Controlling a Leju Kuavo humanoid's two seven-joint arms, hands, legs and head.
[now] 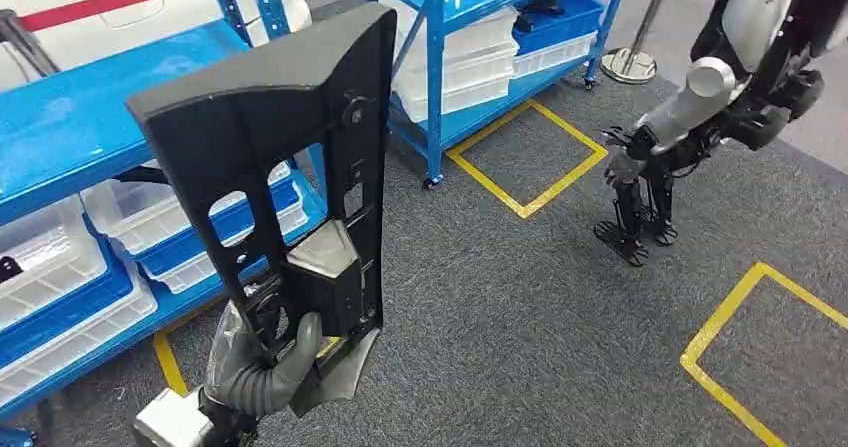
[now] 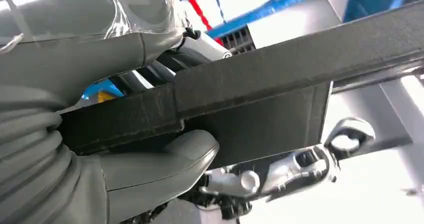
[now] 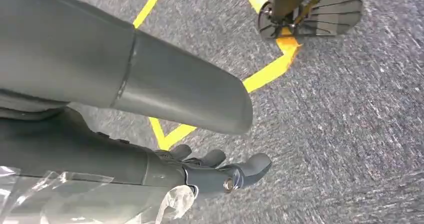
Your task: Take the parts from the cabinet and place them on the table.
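Left hand (image 1: pixel 262 365): closed around the lower end of a large black plastic panel (image 1: pixel 270 157), thumb (image 2: pixel 165 156) pressed flat against one face, remaining fingers wrapped behind the edge. Panel held upright and slightly tilted, clear of the shelving, above grey carpet (image 1: pixel 520 307). Wide flat top, several cut-out openings through the body, a boxed section near the grip. In the left wrist view, panel (image 2: pixel 260 93) seen edge-on as a dark slab crossing in front of the hand.

Right hand (image 3: pixel 210 171): hanging over the carpet, holding nothing, dark fingers (image 3: pixel 252 166) extended and slightly apart.

Blue metal rack (image 1: pixel 70 137) to the left of the panel, lower level loaded with clear plastic bins (image 1: pixel 50 257) on blue trays. Second blue rack (image 1: pixel 440 57) further back, stacked with white bins (image 1: pixel 470 62) and a blue crate (image 1: pixel 555 17).

Yellow tape squares (image 1: pixel 525 157) marked on the carpet near the second rack and at lower right. Second humanoid robot (image 1: pixel 700 97) standing at upper right, feet on the carpet. Chrome post base (image 1: pixel 628 64) behind it.
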